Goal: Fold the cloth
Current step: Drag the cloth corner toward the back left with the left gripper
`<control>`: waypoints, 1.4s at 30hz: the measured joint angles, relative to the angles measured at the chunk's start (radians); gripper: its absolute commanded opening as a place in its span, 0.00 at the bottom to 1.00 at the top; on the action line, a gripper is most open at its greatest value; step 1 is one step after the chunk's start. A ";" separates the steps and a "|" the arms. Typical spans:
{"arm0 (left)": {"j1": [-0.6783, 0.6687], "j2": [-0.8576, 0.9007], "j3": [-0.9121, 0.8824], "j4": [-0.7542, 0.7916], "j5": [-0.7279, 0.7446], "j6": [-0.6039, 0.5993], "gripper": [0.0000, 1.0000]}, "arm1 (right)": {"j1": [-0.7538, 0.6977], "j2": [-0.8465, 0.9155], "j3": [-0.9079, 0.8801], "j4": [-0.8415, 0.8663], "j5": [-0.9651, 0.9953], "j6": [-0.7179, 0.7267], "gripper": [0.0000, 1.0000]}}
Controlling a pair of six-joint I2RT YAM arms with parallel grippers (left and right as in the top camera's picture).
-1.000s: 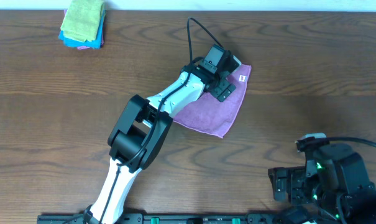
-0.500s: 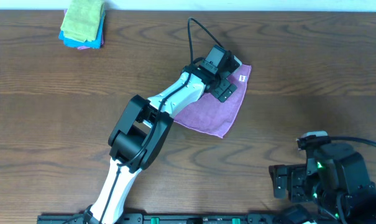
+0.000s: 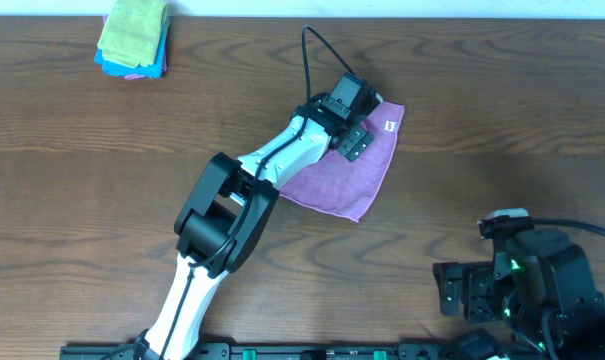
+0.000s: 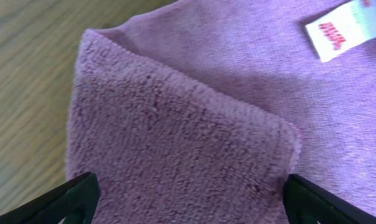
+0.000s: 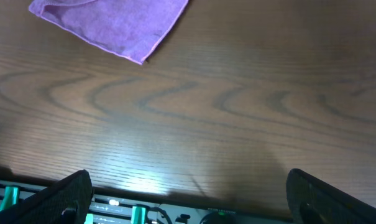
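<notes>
— Purple cloth [image 3: 344, 182]?
— Lying at the table's [image 3: 502, 120] middle, one corner lying doubled over.
— Left gripper [image 3: 356, 138]?
— Hanging over the table's middle, above that fold, jaws spread, grasping nothing.
— Right gripper [image 3: 452, 292]?
— Held high over the table's near-right edge, likewise released.

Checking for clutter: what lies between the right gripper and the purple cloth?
Only bare wooden table. The right wrist view shows the whole stretch from the right gripper up to the purple cloth, and the overhead view agrees.
</notes>
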 measured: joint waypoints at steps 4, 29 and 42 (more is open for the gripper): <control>0.000 0.000 0.000 0.000 -0.034 0.001 0.95 | 0.000 0.000 0.000 0.002 0.004 0.000 0.99; 0.161 0.007 0.000 0.045 -0.475 0.002 0.97 | 0.000 0.000 -0.002 0.050 0.046 0.000 0.99; 0.280 -0.027 0.000 -0.061 -0.366 -0.021 0.97 | 0.000 0.152 -0.002 0.153 0.075 0.000 0.99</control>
